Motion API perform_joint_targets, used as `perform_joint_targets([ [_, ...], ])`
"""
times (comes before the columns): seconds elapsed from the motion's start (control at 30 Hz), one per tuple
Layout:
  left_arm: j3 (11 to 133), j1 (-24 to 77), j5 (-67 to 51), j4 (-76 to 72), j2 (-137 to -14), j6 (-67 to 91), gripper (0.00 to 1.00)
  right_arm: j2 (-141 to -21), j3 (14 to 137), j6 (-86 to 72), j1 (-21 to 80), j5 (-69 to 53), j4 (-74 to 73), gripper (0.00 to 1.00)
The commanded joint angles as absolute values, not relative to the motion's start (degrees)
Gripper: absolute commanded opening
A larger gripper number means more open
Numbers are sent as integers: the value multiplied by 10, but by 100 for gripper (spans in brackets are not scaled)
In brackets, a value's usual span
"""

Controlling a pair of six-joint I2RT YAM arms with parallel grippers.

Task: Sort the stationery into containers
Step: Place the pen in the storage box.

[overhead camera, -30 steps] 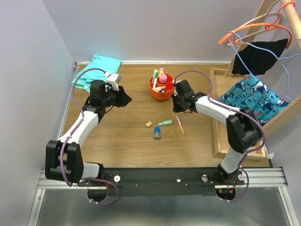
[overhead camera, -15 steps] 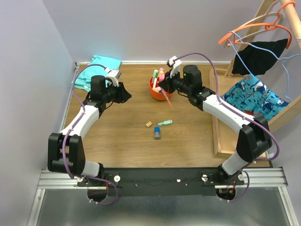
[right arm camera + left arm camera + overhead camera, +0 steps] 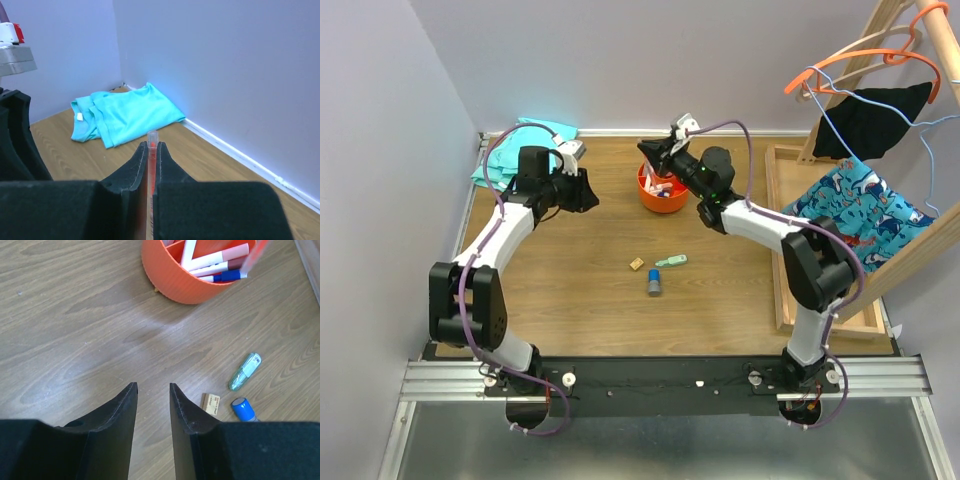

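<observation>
The round orange-red organiser [image 3: 662, 192] stands at the back middle of the table, with white-barrelled markers [image 3: 215, 262] and highlighters in it. My right gripper [image 3: 652, 152] hangs just above its far-left rim. It is shut on the thin orange-red pen [image 3: 152, 142], whose tip sticks out past the fingertips. The pen shows as a blur over the organiser [image 3: 195, 275] in the left wrist view [image 3: 256, 251]. My left gripper [image 3: 590, 194] is open and empty, left of the organiser. A tan block [image 3: 636, 264], a green highlighter [image 3: 670, 261] and a blue-grey cylinder [image 3: 654, 285] lie on the table.
A teal folded cloth [image 3: 525, 145] lies in the back left corner, behind my left gripper. A large shallow wooden tray [image 3: 790, 240] runs along the right side. A clothes rack with hangers and garments [image 3: 865, 110] stands at the back right.
My right gripper picked the orange-red pen up from the table and carried it back and left to above the organiser. My left gripper shifted slightly towards the back.
</observation>
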State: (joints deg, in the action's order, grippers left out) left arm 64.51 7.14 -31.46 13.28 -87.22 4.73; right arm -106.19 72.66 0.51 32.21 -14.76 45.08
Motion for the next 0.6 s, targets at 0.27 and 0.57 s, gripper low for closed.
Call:
perform_joint_targets([
  [0.27, 711, 68, -282, 205, -925, -25, 40, -1185, 719, 2, 326, -113, 715, 1],
  [0.57, 712, 69, -280, 202, -945, -25, 40, -1206, 664, 2, 325, -86, 756, 1],
])
